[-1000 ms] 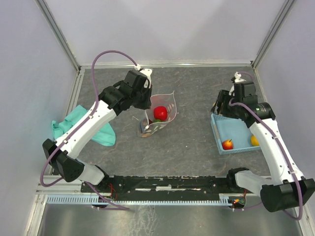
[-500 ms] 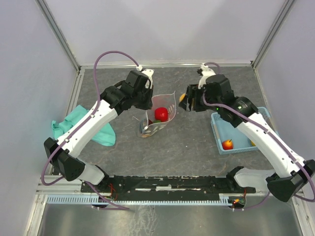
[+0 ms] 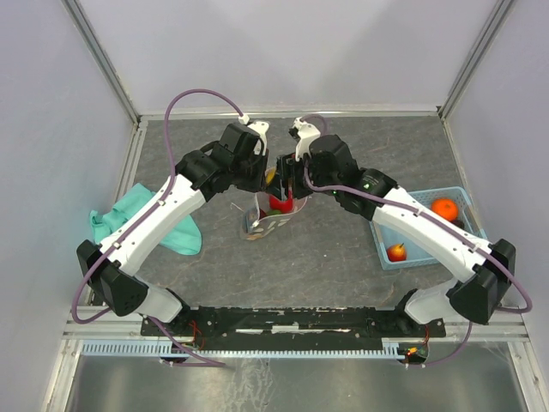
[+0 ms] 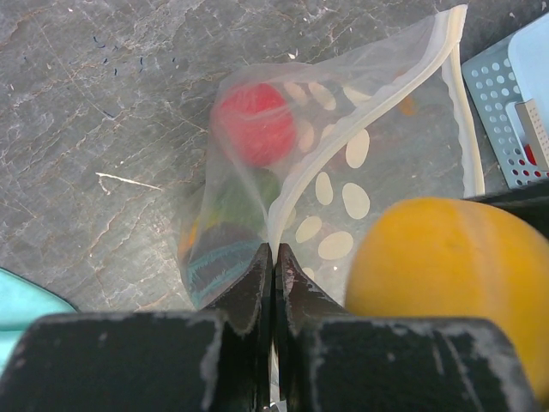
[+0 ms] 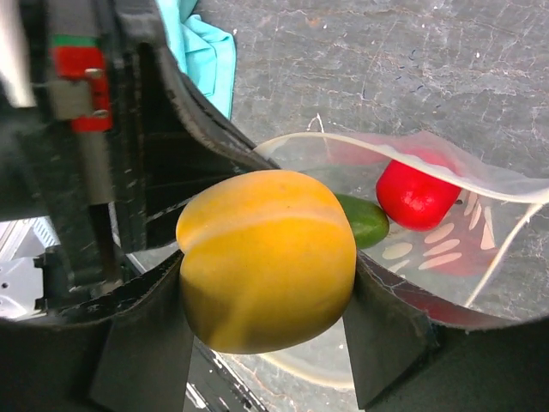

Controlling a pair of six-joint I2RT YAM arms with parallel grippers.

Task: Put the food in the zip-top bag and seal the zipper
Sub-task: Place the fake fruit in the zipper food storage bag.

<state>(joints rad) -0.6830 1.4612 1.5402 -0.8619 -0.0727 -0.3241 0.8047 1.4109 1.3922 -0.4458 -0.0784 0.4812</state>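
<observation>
The left gripper [image 4: 274, 257] has its jaws pressed together on the rim of the zip-top bag [image 4: 377, 163]. The bag hangs below them, mouth open upward, and its zipper [image 4: 467, 103] runs away from the fingertips. The right gripper [image 5: 268, 339], jaws spread wide, clamps a yellow fruit [image 5: 266, 257] just over that mouth. A red fruit [image 5: 416, 196] and a green piece [image 5: 364, 219] lie inside the bag, beyond the right jaws.

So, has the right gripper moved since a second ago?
Yes. The right gripper swung left, from above the blue basket to the zip-top bag mouth, carrying a yellow fruit.
</observation>
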